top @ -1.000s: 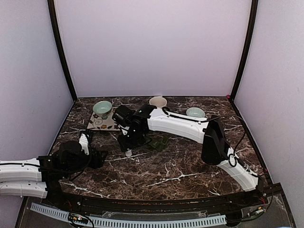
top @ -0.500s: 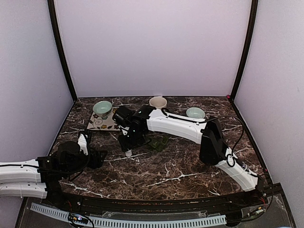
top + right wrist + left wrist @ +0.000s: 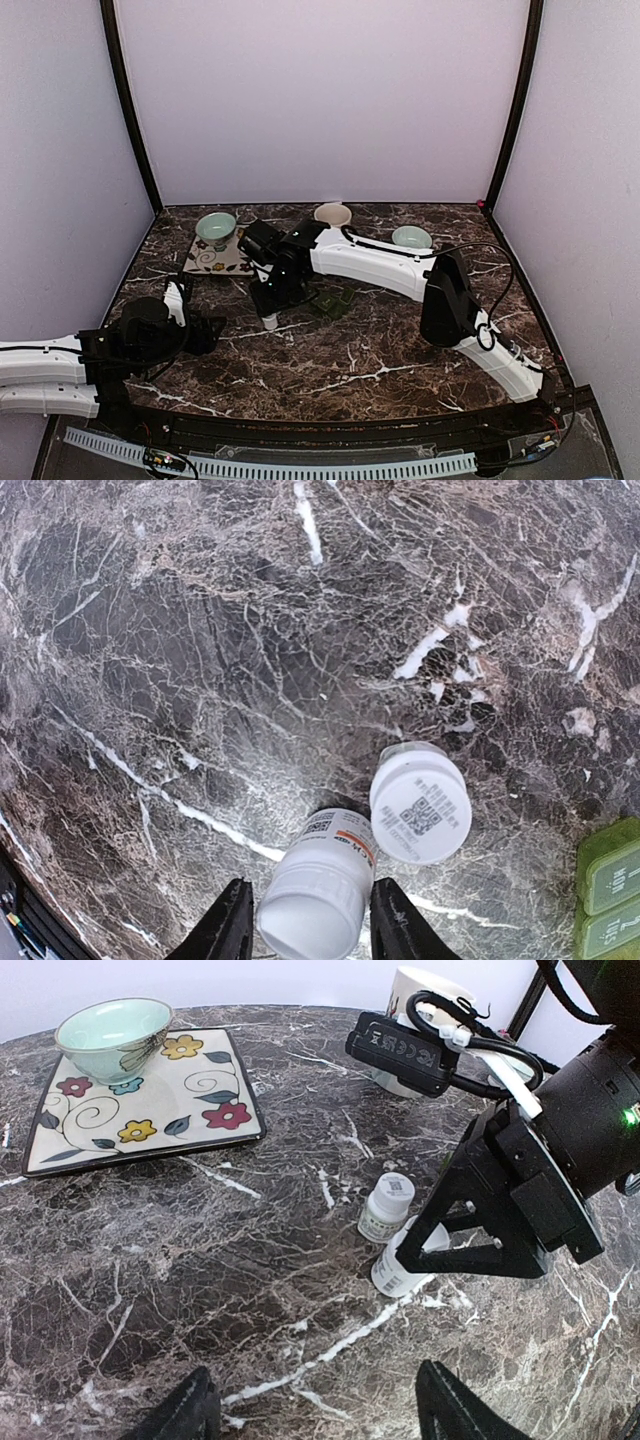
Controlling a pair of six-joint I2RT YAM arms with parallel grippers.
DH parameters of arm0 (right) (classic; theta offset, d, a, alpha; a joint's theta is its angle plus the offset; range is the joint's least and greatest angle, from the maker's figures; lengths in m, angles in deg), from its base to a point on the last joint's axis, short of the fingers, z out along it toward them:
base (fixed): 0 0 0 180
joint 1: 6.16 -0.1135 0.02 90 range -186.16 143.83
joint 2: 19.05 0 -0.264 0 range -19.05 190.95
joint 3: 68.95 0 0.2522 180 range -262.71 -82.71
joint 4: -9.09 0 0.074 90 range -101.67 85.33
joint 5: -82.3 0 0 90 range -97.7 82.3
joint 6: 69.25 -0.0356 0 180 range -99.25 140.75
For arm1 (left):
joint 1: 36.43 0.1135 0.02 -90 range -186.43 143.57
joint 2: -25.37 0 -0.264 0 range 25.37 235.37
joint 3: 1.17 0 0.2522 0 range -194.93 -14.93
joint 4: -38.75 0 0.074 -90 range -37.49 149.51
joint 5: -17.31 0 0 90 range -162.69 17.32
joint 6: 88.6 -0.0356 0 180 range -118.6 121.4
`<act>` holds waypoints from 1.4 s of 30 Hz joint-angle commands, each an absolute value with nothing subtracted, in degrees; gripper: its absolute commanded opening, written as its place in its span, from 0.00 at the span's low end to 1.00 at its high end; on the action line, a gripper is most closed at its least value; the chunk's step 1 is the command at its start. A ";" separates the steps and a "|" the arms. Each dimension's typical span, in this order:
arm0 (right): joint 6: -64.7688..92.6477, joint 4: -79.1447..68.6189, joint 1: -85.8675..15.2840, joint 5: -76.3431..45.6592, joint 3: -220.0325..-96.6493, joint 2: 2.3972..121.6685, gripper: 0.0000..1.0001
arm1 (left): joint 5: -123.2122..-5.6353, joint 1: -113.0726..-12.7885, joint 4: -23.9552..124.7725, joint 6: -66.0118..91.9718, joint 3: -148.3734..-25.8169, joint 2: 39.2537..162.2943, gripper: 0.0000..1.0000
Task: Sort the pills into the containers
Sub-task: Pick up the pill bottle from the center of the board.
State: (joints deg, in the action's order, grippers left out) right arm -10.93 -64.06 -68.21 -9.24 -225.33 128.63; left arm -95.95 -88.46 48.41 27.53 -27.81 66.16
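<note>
At the near left corner of the dark marbled stone surface [image 3: 350,370], the left hand [image 3: 320,1412] hovers low. Its fingers are spread wide with nothing between them. Toward the middle of the surface, the right hand [image 3: 312,925] reaches down over a white plastic pill bottle with a white cap [image 3: 318,888]. Its fingers have drawn inward over the last second and now flank the bottle closely on both sides. Whether they already press it cannot be told. A second white pill bottle with a printed code on its lid [image 3: 420,802] stands upright just beside the first. To their right lies a green plastic pill organiser [image 3: 610,880]. Toward the far edge sit a floral square plate [image 3: 150,1110] carrying a pale green bowl [image 3: 113,1032], a cream cup [image 3: 333,214] and another pale green bowl [image 3: 411,237]. The narrowing suggests a pick-up is starting, and the sorting itself seems not yet begun.
</note>
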 commanded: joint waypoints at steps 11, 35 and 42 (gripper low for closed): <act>-10.45 -64.30 -67.69 -9.61 -226.43 130.08 0.25 | -96.59 -88.73 48.37 27.68 -26.99 65.98 0.69; -9.62 -40.47 -61.23 -19.91 -177.80 86.19 0.00 | -66.26 -88.40 38.30 24.04 -43.17 81.46 0.94; -14.24 -27.32 -55.38 -28.98 -159.32 72.84 0.00 | -54.77 -86.05 34.05 27.81 -50.39 89.28 0.84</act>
